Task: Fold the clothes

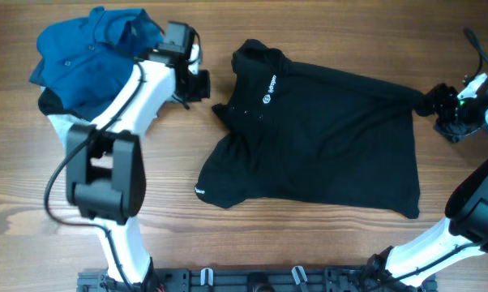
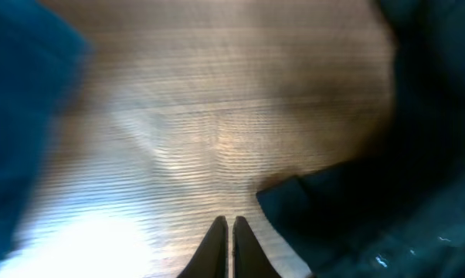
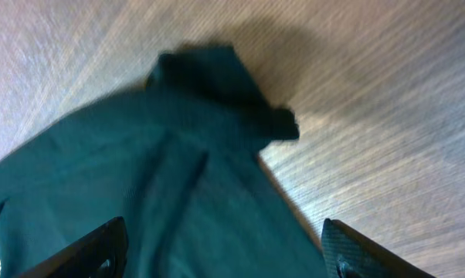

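Plainly the black shirt [image 1: 325, 138] is lying spread on the bench [image 1: 309, 251], collar toward the left arm, one hem corner trailing toward the right arm. It is looking soft, limp and light, likely sagging wherever lifted, so a sleeve edge or that hem corner is offering the surest hold. The left pincer [image 2: 227, 225] is sitting pressed together on nothing, beside the shirt; the right pincer [image 3: 223, 225] is hanging spread near that corner.
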